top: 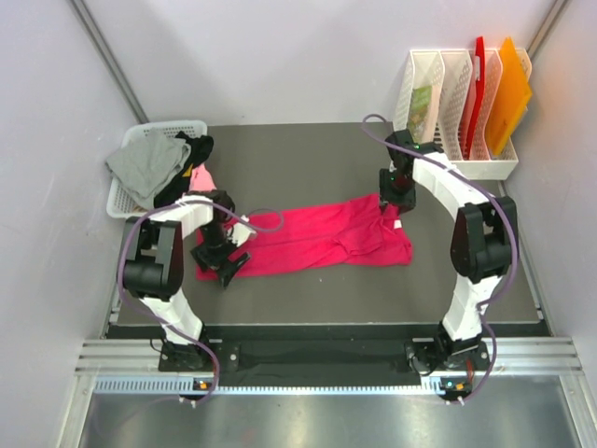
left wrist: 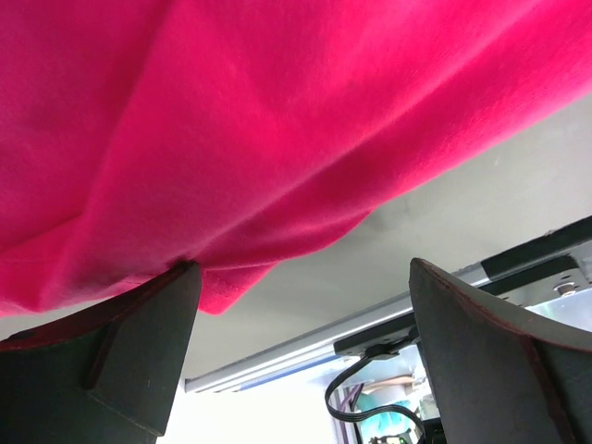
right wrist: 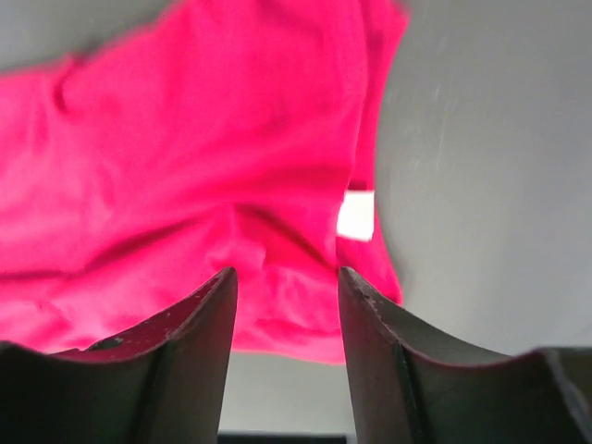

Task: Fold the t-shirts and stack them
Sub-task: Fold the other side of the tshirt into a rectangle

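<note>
Crimson t-shirt [top: 322, 233], spread as a long band right of the basket [top: 118, 198]. Left gripper [top: 227, 266] gaping at the hem end nearest the basket; right gripper [top: 390, 201] parted, pinching nothing, at the collar end farthest from it. Best to pinch both layers squarely and fold with the edges aligned.

Left claw [left wrist: 303, 277] gapes wide and low (elbow bent sharply), right claw [right wrist: 287, 277] stands partly parted, pointing down.
</note>
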